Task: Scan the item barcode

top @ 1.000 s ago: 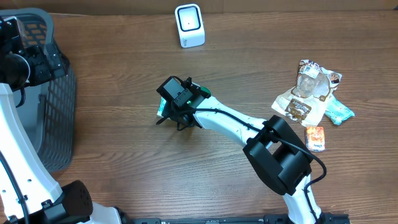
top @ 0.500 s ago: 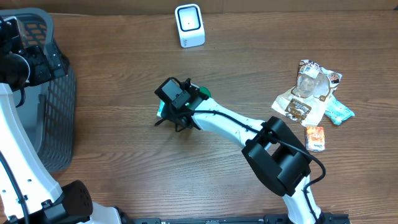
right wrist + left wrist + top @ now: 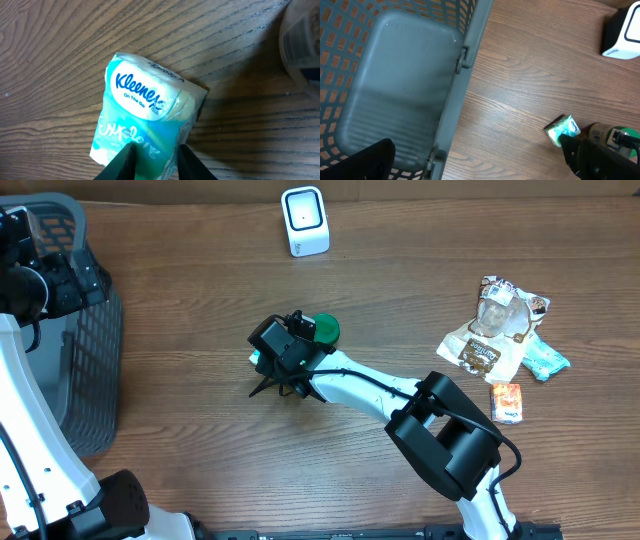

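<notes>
- Tissue pack [image 3: 145,120] lay flat on the worktop [image 3: 200,430] near the middle, brand face up, just beside a green-capped container [image 3: 325,330].
- We saw no barcode on the upper face. Our guess was that it sat on the underside, so the pack needed lifting and turning.
- Right hand [image 3: 155,162] was down on the pack, and its fingers [image 3: 125,160] straddled the pack's lower end in the wrist view.
- The gap between the fingers was narrow and both tips overlapped the wrapper. We could not tell whether that was a firm pinch or only contact, and the pack looked to be resting on the wood.
- Gripping at one end made sense to us, since it left most of the wrapper free to face the scanner [image 3: 304,220].
- The scanner stood at the far edge, well apart from the pack, so we judged a carry was needed.
- Left hand [image 3: 60,270] hung released over the basket [image 3: 95,350] with nothing in it, and we read it as parked clear of the right arm's path.
- Snack bags [image 3: 495,330] and a small orange packet [image 3: 507,401] sat at the right, well apart, looking like a queue.
- Risk we noted: soft wrapper, so an end pinch could let it droop or slip.
</notes>
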`<state>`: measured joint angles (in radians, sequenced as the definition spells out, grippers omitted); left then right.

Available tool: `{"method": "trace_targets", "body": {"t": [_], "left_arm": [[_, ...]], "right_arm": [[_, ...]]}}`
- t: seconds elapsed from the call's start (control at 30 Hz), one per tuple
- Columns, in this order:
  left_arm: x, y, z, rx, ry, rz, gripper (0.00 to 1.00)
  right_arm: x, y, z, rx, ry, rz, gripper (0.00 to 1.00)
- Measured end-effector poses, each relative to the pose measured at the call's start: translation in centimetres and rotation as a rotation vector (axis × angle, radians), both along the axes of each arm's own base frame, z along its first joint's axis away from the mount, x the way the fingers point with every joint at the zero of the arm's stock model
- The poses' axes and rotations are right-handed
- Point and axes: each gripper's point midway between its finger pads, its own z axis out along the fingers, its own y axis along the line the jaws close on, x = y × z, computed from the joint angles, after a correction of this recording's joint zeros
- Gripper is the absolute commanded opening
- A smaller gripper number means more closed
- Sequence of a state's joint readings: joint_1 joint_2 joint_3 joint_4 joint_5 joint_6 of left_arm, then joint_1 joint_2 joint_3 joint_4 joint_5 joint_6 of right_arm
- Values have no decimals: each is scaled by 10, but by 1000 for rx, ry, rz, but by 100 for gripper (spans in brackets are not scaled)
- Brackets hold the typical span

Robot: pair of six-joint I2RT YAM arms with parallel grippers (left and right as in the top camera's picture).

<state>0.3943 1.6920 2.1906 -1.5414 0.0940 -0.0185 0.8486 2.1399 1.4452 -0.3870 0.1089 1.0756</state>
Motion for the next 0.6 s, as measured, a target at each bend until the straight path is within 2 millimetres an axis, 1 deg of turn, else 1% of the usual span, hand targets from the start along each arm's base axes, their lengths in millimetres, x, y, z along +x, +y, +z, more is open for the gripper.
{"method": "trace_targets", "body": {"t": [0.1,0.17,0.2,0.33,0.43,0.6], "left_arm": [[0,0,0,0,0,0,100],[0,0,0,0,0,0,99],[0,0,0,0,0,0,99],[0,0,0,0,0,0,100],[0,0,0,0,0,0,100],[0,0,0,0,0,0,100]], "right_arm": [[-1,1,0,-1,-4,8,28],[-1,2,-1,-1,-8,10,34],[-2,3,-1,-2,-10,14,34],[-4,8,-5,-9,-24,33,34],[-5,10,-7,-19,-34,51,27],[-7,14,-10,-7,-26,79,7]]}}
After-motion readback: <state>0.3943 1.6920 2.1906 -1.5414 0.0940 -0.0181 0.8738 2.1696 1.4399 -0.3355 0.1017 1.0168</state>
